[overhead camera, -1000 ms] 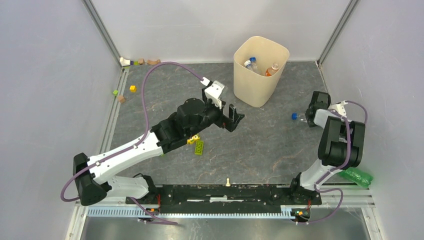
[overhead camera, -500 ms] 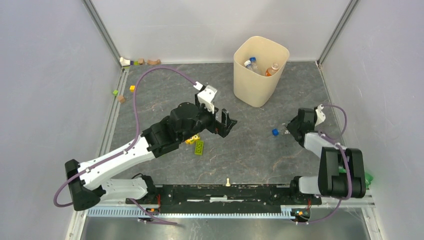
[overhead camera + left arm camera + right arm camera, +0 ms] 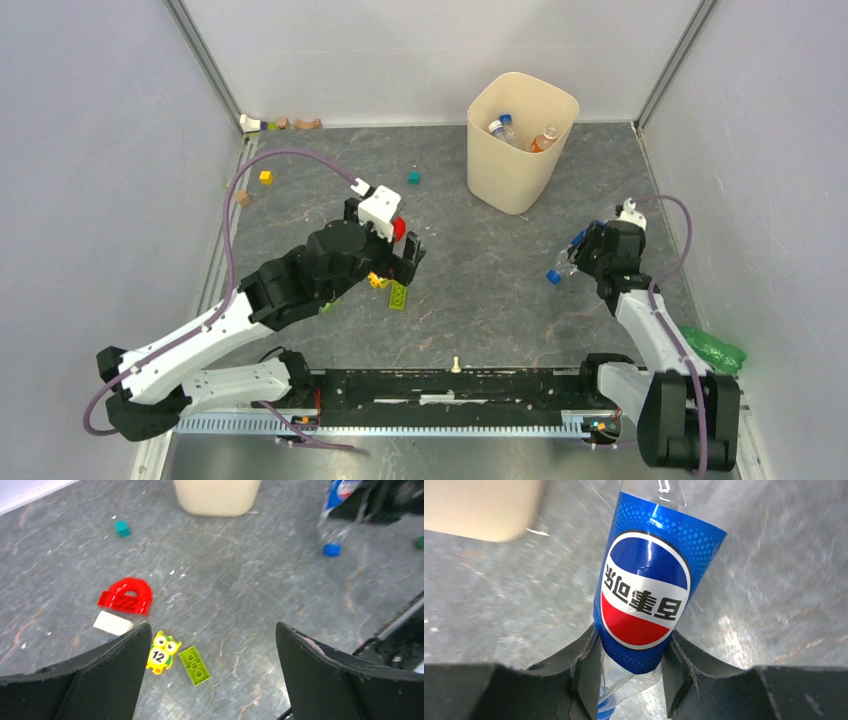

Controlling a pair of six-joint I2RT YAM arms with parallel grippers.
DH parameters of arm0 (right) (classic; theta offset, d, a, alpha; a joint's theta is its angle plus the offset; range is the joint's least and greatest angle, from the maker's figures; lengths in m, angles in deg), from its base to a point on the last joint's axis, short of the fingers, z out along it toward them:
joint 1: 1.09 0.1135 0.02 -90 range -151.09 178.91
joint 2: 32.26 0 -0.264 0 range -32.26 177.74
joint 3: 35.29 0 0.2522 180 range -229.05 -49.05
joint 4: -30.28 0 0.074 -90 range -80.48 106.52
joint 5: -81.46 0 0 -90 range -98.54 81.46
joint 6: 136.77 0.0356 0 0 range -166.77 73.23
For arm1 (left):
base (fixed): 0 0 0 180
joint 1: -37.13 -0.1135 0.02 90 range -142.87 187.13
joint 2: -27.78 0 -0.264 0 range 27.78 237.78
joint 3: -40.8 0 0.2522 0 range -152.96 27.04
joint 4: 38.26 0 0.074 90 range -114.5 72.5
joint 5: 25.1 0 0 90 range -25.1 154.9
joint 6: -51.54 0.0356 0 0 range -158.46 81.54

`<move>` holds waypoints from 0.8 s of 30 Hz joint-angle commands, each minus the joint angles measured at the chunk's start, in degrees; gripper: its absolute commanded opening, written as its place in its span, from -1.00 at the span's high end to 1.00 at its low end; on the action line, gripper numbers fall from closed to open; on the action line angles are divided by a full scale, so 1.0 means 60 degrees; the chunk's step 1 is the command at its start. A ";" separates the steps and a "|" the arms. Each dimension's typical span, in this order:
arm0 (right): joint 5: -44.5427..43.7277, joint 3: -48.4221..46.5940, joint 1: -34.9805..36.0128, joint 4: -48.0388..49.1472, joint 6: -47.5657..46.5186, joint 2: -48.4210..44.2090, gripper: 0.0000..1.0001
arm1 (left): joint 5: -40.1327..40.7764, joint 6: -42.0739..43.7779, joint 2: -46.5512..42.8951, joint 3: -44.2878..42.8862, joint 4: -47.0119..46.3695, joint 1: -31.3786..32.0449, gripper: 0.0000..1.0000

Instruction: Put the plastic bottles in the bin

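The cream-beige bin (image 3: 522, 150) stands at the back of the table with three bottles in it, one of them orange (image 3: 544, 138). My right gripper (image 3: 585, 245) is shut on a clear Pepsi bottle (image 3: 566, 260) with a blue label (image 3: 646, 590), held cap down, right of and nearer than the bin. In the right wrist view the fingers (image 3: 589, 675) clamp its body. My left gripper (image 3: 405, 262) is open and empty over the table's middle. Its wrist view shows the bin's base (image 3: 217, 497) and the held bottle (image 3: 336, 500) far ahead.
Between the left gripper's (image 3: 212, 680) fingers lie a yellow owl tile (image 3: 161, 652) and a green brick (image 3: 194, 665). A red arch (image 3: 126, 596), a white block (image 3: 113, 623) and a teal cube (image 3: 121, 528) lie beyond. A green crinkled plastic item (image 3: 712, 352) lies near right. Small blocks (image 3: 265, 177) sit far left.
The right arm has swung the bottle from the right wall toward the table's middle, cap downward. The left arm has drawn back toward near left, uncovering the red arch and teal cube.
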 commanded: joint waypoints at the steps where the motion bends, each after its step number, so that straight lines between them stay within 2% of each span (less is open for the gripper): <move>1: 0.0556 -0.1443 0.0156 0.0010 -0.1127 -0.1172 1.00 | 0.0994 0.0765 -0.0375 0.0857 -0.0094 0.0035 -1.00; 6: 0.1596 -0.2904 0.0332 0.0391 -0.1582 -0.1639 1.00 | 0.0931 0.0818 -0.0408 0.1108 -0.0255 0.0022 -1.00; 10: 0.2225 -0.3994 0.0454 0.2171 -0.1759 -0.1399 1.00 | 0.0936 0.0781 -0.0499 0.1172 -0.0300 0.0020 -1.00; 15: 0.2026 -0.6609 0.1169 0.2881 -0.2345 0.0222 1.00 | 0.0951 0.0736 -0.0754 0.1395 -0.0429 0.0020 -1.00; 24: 0.1224 -0.9176 0.1954 0.4222 -0.3608 0.3423 1.00 | 0.0981 0.0721 -0.0859 0.1489 -0.0488 0.0021 -1.00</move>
